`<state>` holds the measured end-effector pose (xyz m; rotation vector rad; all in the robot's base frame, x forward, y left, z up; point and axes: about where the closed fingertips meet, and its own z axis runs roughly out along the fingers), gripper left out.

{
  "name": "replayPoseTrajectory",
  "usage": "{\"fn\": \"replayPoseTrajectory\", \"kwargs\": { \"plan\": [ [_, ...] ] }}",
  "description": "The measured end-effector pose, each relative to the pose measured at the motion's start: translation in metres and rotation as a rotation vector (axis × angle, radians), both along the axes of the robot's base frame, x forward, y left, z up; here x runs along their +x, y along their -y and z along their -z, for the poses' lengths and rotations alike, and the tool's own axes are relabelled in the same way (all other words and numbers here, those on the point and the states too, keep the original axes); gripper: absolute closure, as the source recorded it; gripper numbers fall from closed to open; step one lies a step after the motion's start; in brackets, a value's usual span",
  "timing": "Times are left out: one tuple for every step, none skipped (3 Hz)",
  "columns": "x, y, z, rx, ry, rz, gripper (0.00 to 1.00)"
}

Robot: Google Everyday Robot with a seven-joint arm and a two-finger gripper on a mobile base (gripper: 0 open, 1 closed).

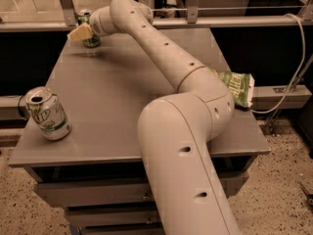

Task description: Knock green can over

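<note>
The green can (91, 41) stands upright at the far left corner of the desk (117, 102), its silver top showing just above the wrist of my arm. Most of its body is hidden behind the tool (79, 32), which crosses in front of the can and sticks out past its left side, on the side toward the desk's left edge. From here I see only a pale tan wedge of the tool in front of the can. I cannot tell whether the tool is apart or together, nor whether it really touches the can or merely overlaps it in my view.

The arm (166, 53) is stretched almost to full reach. Its thick lower link rises from the near edge of the desk, bends at the elbow close to the right edge, and then the slimmer forearm runs diagonally across the desk top to the far left corner. There the wrist curls down and to the left toward the can.

A white-and-green 7UP can (49, 115) stands well apart from all this, close to the left edge near the front corner, opened and upright. A green crisp bag (238, 86) lies at the right edge, partly behind the elbow.
</note>
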<state>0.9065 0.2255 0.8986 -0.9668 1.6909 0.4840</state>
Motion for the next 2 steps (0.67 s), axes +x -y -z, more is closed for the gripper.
{"fn": "replayPoseTrajectory", "kwargs": {
  "plan": [
    [0.0045, 0.0007, -0.0029, 0.006, -0.003, 0.007, 0.4],
    [0.0064, 0.0005, -0.0049, 0.012, -0.01, 0.009, 0.71]
  ]
}}
